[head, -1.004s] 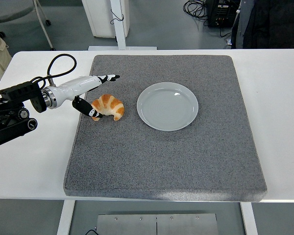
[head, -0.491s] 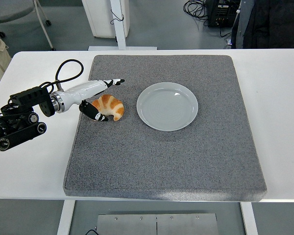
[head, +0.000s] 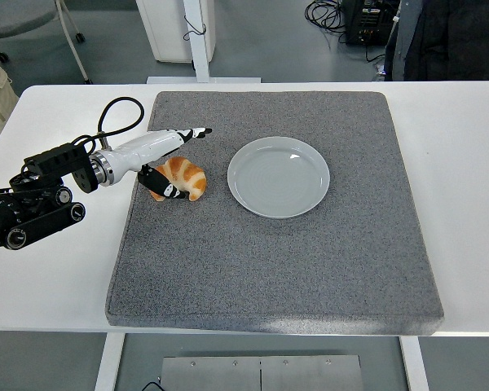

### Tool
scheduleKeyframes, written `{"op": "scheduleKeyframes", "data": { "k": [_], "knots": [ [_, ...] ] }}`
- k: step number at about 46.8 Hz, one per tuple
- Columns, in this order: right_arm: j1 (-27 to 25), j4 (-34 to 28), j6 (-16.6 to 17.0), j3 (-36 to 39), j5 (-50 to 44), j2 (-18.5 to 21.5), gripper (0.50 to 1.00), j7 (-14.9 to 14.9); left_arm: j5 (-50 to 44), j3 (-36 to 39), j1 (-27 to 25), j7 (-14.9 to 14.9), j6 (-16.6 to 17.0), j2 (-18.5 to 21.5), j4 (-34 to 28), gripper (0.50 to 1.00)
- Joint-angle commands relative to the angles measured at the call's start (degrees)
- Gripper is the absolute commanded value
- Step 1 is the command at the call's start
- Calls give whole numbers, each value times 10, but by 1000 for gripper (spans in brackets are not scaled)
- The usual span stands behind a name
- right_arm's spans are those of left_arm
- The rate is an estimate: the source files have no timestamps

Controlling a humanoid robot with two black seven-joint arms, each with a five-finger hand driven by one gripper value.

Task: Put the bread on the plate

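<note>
Bread [head: 183, 176] beside open left hand [head: 168, 163]

Left arm reaching in from left, left hand [head: 169, 163] fingers [head: 191, 132] spread

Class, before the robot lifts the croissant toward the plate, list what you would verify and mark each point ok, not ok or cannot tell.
1. Left hand at the croissant: ok, thumb against its near-left side, fingers stretched past its far side.
2. Fingers closed on the croissant: not ok.
3. Plate empty: ok.
4. Mat between croissant and plate free of obstacles: ok.
5. Croissant lying flat on the mat: ok.
6. Right hand out of the way: ok, not in view.
</note>
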Motion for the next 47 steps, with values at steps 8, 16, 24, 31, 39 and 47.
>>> {"op": "scheduleKeyframes", "data": {
  "k": [8, 16, 24, 31, 39, 47],
  "knots": [
    [0, 0, 0, -1, 0, 0, 1000, 0, 1, 0, 9, -1, 11, -15, 30, 978],
    [0, 0, 0, 0, 0, 0, 1000, 0, -2, 0, 10, -1, 11, -19, 33, 910],
    [0, 0, 0, 0, 0, 0, 1000, 0, -6, 0, 10, -1, 11, -19, 33, 539],
    [0, 0, 0, 0, 0, 0, 1000, 0, -8, 0, 10, -12, 11, -20, 33, 500],
    [0, 0, 0, 0, 0, 0, 1000, 0, -8, 0, 10, -26, 11, -19, 33, 500],
    [1, 0, 0, 0, 0, 0, 1000, 0, -7, 1, 4, -52, 10, -18, 33, 500]
  ]
}}
